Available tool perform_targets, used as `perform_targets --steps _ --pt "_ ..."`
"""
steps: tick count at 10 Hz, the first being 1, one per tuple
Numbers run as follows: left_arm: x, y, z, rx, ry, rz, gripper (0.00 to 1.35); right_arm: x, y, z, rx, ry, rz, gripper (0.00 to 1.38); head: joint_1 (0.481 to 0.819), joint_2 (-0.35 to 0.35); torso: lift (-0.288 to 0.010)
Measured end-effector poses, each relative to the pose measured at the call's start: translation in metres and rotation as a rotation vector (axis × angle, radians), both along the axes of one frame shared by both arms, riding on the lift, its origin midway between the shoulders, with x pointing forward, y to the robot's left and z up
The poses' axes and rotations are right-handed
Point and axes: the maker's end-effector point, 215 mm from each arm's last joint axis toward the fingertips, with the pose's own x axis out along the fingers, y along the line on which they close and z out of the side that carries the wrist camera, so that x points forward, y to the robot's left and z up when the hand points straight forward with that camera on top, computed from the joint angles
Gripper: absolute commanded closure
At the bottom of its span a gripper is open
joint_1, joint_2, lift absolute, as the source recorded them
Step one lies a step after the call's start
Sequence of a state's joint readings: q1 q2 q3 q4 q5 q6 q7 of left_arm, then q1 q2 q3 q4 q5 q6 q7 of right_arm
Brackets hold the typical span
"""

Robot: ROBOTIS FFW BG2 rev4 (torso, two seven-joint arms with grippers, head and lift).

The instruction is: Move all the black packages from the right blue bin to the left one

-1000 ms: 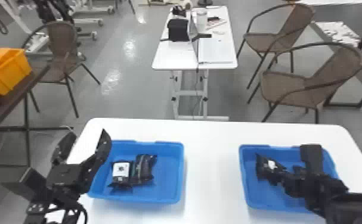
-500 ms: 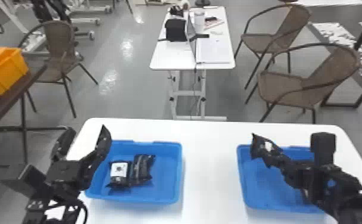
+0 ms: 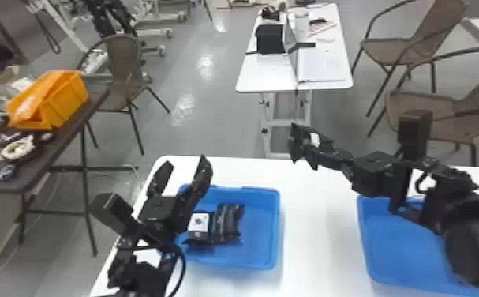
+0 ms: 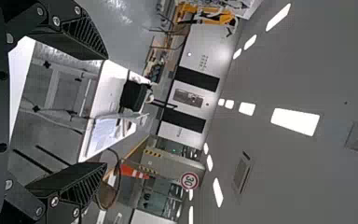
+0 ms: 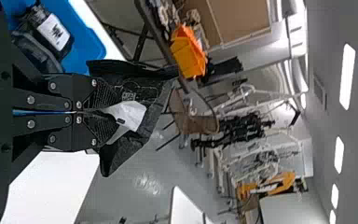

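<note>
Black package (image 5: 142,91) pinched in closed right claw (image 3: 325,152); left claw (image 3: 185,164) wide open, empty.

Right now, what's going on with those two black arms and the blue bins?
The robot's right gripper has a black package pinched in its fingers, held up in the air outside the bins. Two black packages lie side by side in the left blue bin. The left gripper is open and empty beside that bin.

Bright ceiling lights (image 4: 295,122) shine in rows, leaving patches of glare on the grey floor (image 3: 218,130).
</note>
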State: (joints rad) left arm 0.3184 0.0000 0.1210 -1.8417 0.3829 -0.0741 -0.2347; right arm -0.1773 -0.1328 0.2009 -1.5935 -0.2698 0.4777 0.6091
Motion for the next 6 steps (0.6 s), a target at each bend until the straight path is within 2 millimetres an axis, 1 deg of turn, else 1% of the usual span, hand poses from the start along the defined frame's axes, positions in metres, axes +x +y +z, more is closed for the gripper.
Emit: perform_targets --steps 1,2,3,4,5,6 --pt "0.009 -0.016 0.006 -0.047 0.003 -0.034 0.23 0.001 0.028 0.015 0.030 -0.023 0.057 1.13 0.695 0.240 0.000" --pt "0.017 -0.031 0.013 -0.075 0.004 -0.070 0.23 -0.001 0.050 0.025 0.043 -0.039 0.107 1.14 0.695 0.247 0.000" --pt "0.024 -0.042 0.022 -0.086 -0.001 -0.104 0.23 -0.004 0.069 0.028 0.050 -0.043 0.151 1.13 0.691 0.253 0.000" --pt "0.029 -0.051 0.029 -0.085 -0.008 -0.132 0.23 -0.010 0.083 0.027 0.060 -0.035 0.185 1.14 0.684 0.260 0.000" --pt "0.030 -0.055 0.030 -0.087 -0.007 -0.145 0.23 -0.014 0.094 0.025 0.062 -0.026 0.210 1.14 0.685 0.264 0.000" --pt "0.030 -0.057 0.029 -0.090 0.000 -0.150 0.23 -0.017 0.100 0.023 0.063 -0.020 0.226 1.14 0.687 0.271 0.000"
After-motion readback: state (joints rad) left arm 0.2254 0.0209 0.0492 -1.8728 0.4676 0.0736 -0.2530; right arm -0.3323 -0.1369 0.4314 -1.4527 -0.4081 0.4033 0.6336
